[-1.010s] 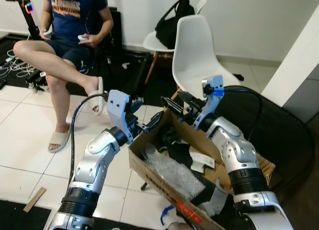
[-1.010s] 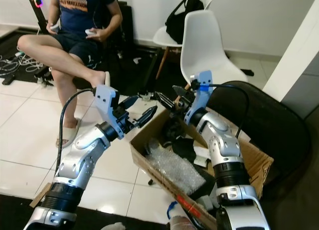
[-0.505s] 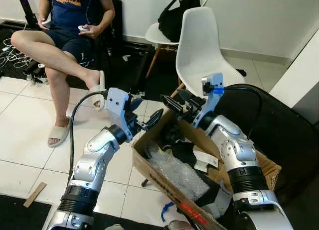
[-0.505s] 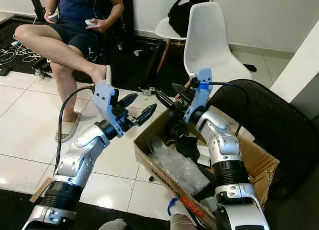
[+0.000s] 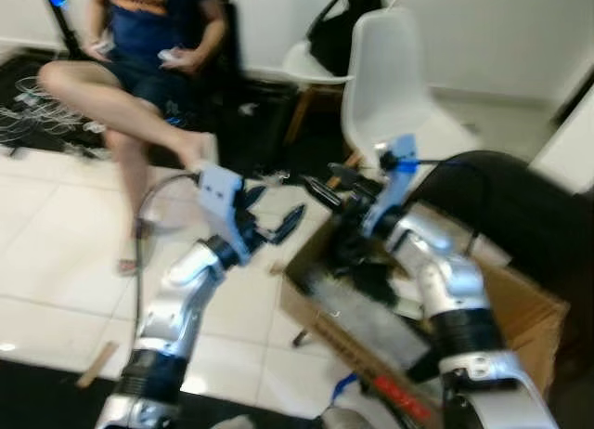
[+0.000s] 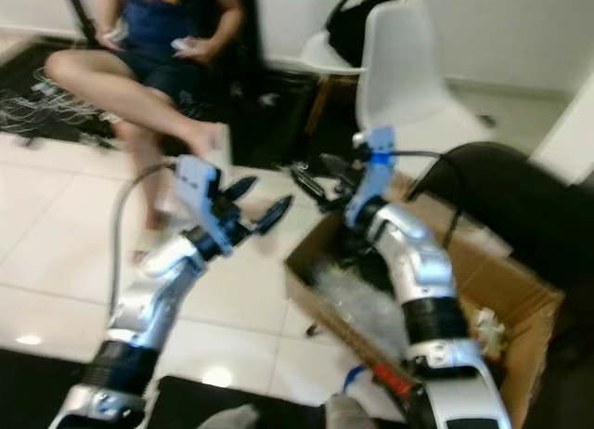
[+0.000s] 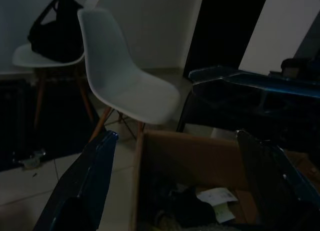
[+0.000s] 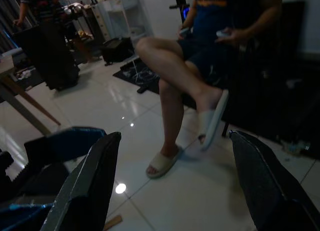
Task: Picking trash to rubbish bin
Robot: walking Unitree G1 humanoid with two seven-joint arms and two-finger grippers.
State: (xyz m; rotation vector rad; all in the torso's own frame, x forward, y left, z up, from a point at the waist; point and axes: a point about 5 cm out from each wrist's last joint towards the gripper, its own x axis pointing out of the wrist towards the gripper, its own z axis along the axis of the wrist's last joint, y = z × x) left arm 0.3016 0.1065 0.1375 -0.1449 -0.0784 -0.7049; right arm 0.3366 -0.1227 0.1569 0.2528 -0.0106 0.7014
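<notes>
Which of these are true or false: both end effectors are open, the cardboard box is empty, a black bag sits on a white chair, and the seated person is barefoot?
1. Both the left end effector and the right end effector are open. True.
2. The cardboard box is empty. False: it holds bubble wrap and dark items.
3. A black bag sits on a white chair. True.
4. The seated person is barefoot. False: they wear slippers.

No legible text. Shirt (image 5: 148,6) on seated person has a print, too blurred to read. Red strip (image 5: 401,398) on box (image 5: 520,318) front edge and white label (image 7: 216,196) inside box: nothing readable.
</notes>
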